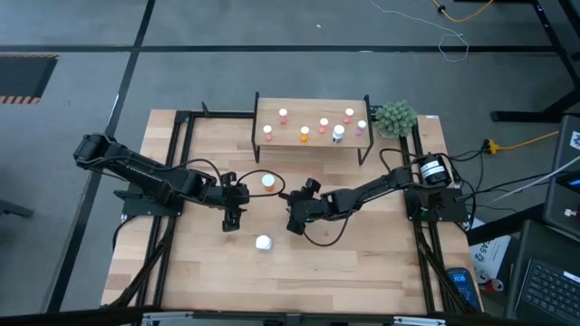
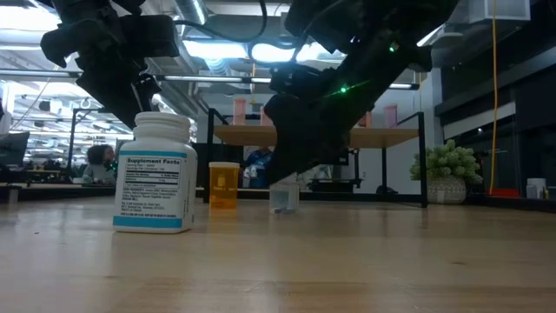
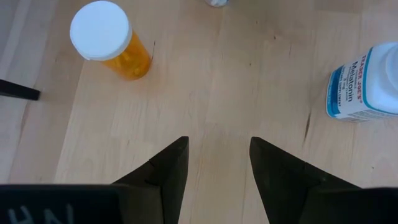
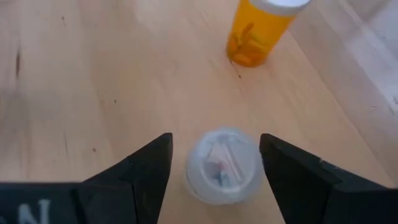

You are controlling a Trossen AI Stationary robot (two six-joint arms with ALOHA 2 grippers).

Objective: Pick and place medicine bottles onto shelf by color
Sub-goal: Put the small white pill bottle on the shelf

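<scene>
A small clear bottle with a translucent cap [image 4: 222, 167] is seen standing upright on the wooden table [image 1: 362, 263], directly between the spread fingers of the right gripper [image 4: 214, 171], with a gap seen only on the left side; no contact can be made out. An orange bottle [image 4: 256, 32] is found ahead of that gripper, well clear of its fingertips. The left gripper [image 3: 214, 155] is held open over bare wood, with nothing between its fingers. The orange bottle's white cap [image 3: 101, 30] is seen ahead of it to one side, and a white supplement bottle with a blue label [image 3: 367, 84] ahead to the other side, both apart from it. Beyond both grippers, the shelf [image 1: 313, 127] is seen carrying several small bottles.
</scene>
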